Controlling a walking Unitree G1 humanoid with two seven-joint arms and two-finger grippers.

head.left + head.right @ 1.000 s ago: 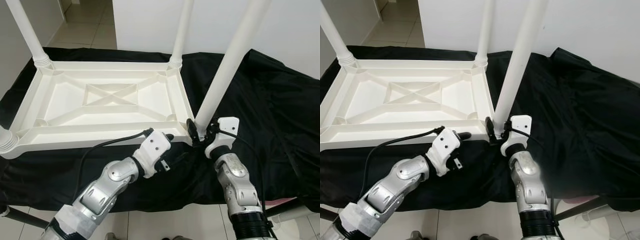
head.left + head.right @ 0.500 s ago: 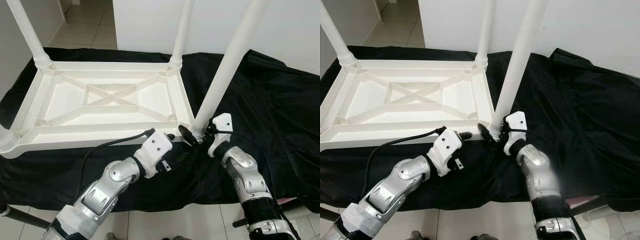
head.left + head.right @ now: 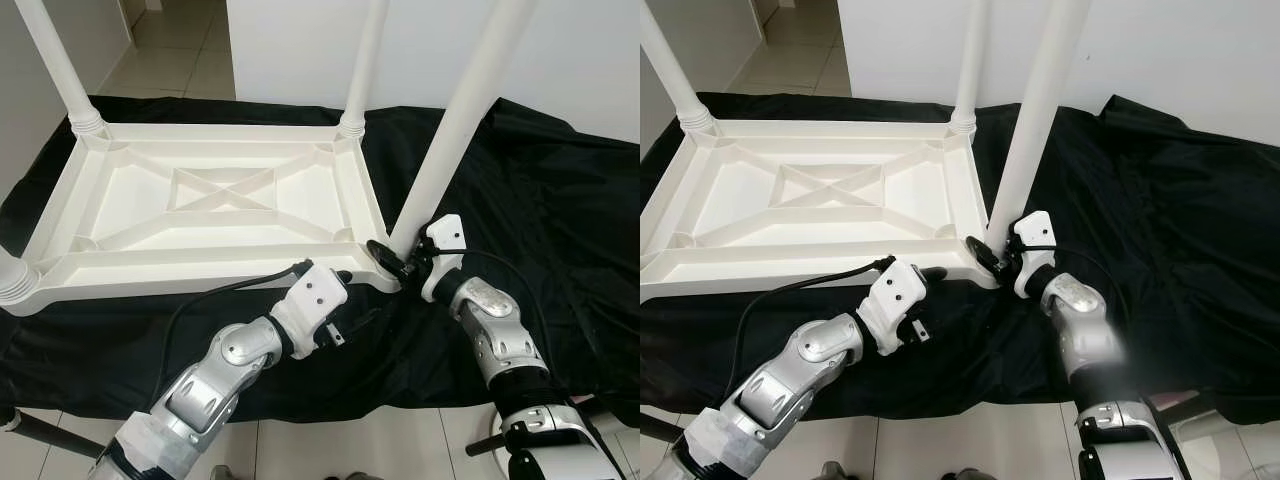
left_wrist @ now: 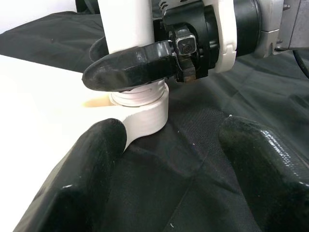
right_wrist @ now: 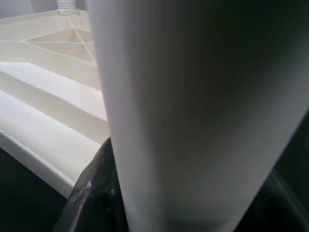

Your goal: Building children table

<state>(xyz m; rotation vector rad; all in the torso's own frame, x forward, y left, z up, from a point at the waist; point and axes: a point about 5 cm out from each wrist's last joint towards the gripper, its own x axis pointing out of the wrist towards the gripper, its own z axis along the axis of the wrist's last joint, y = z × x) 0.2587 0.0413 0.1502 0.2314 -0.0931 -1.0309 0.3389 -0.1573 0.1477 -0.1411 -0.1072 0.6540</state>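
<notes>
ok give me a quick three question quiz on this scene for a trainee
1. True or false: the white plastic tabletop lies upside down on the black cloth.
2. Which gripper clasps the near white tube leg at its base? A) left gripper B) right gripper C) neither
3. Fill in: the left gripper sits beside the leg's corner socket with its fingers ____.

Key
1. True. The ribbed underside with its cross brace faces up.
2. B. The right gripper has its fingers around the leg just above the socket.
3. Open. They are spread over the cloth, holding nothing.
</notes>
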